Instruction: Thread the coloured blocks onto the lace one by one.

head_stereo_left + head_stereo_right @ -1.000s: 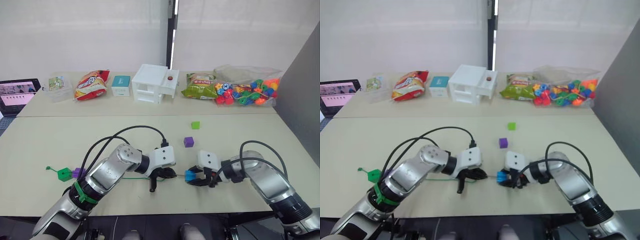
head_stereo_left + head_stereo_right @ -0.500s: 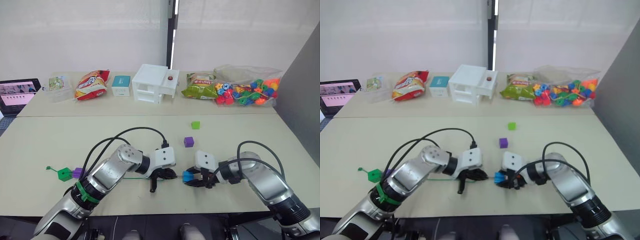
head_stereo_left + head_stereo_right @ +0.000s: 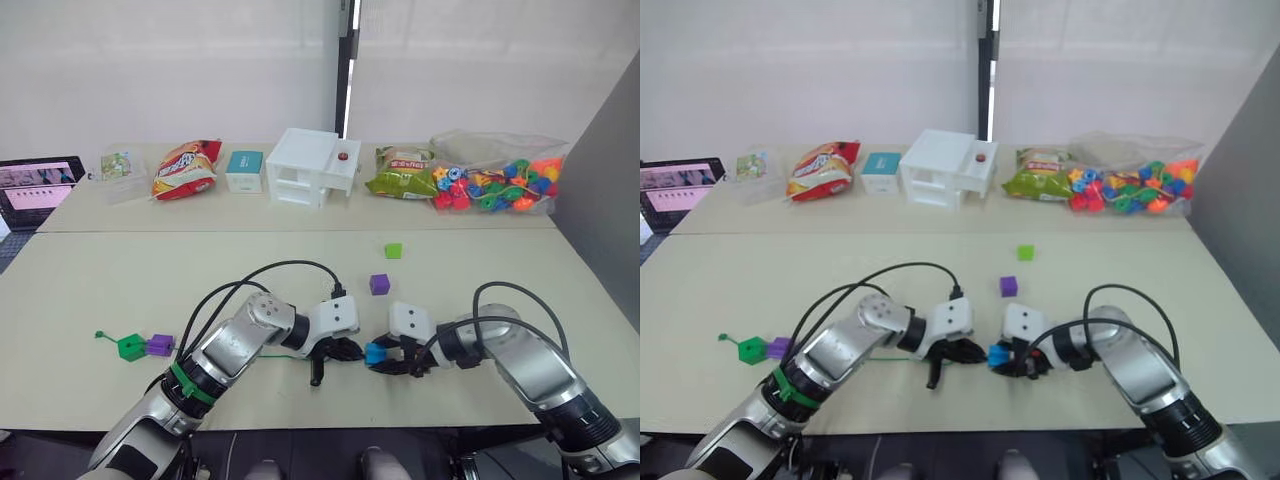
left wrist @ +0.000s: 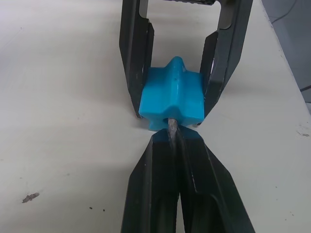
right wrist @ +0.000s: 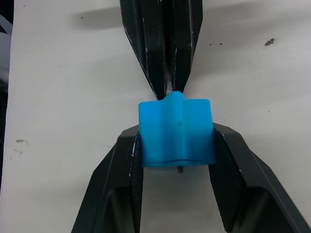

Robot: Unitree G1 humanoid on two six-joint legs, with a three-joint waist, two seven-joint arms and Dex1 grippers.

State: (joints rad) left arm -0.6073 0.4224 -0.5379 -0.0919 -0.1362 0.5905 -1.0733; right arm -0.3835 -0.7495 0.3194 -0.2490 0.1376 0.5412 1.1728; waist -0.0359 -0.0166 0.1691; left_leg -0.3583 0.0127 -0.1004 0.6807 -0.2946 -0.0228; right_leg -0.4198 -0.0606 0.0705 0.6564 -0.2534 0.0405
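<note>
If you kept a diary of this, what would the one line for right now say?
step: threading | right gripper: shut on blue block | left gripper: shut on lace tip, entering block's hole | already threaded: two blocks

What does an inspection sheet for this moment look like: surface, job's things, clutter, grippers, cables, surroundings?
Surface: pale table.
Job's things: blue block on lace tip; dark green block and purple block already on green lace; loose purple block, light green block.
Clutter: bead bag, snack bags, white box.
Grippers: left gripper shut on lace tip; right gripper shut on blue block.
Cables: black cables loop over arms.
Surroundings: white wall.
</note>
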